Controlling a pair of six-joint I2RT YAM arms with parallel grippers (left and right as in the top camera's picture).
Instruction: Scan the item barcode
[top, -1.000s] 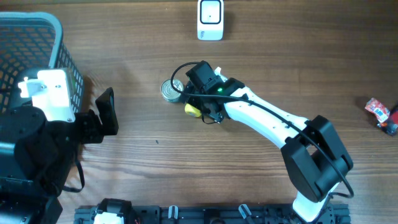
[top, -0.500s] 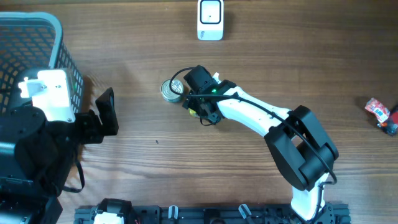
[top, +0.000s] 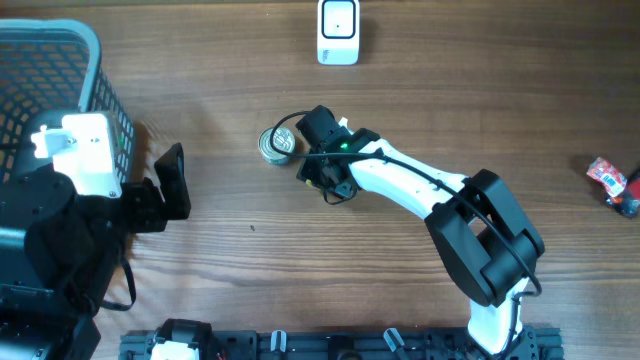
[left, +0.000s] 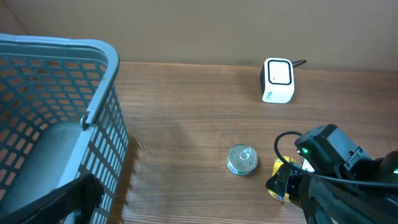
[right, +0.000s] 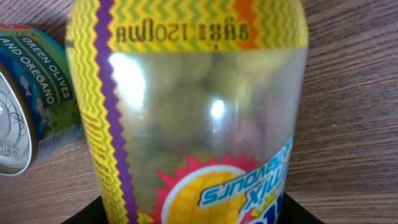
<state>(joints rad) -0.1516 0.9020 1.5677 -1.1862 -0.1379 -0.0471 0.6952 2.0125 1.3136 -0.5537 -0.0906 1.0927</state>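
A clear jar (right: 193, 118) of round candies with a yellow, purple-edged label lies on the wooden table and fills the right wrist view. My right gripper (top: 320, 165) is down over it, a black finger tight against each side, so it is shut on the jar. From the left wrist view only a yellow sliver of the jar (left: 280, 180) shows beside the right arm. No barcode shows on the jar. The white scanner (top: 338, 32) stands at the far edge. My left gripper (top: 170, 182) is open and holds nothing, beside the basket.
A tin can (top: 277, 145) of green olives lies touching or nearly touching the jar on its left. A blue-grey mesh basket (top: 60, 45) fills the left side. A small red packet (top: 608, 175) lies at the far right edge.
The right gripper has dropped over the jar and closed its fingers on it; the yellow jar, visible from overhead before, is now covered. The left arm has not moved.
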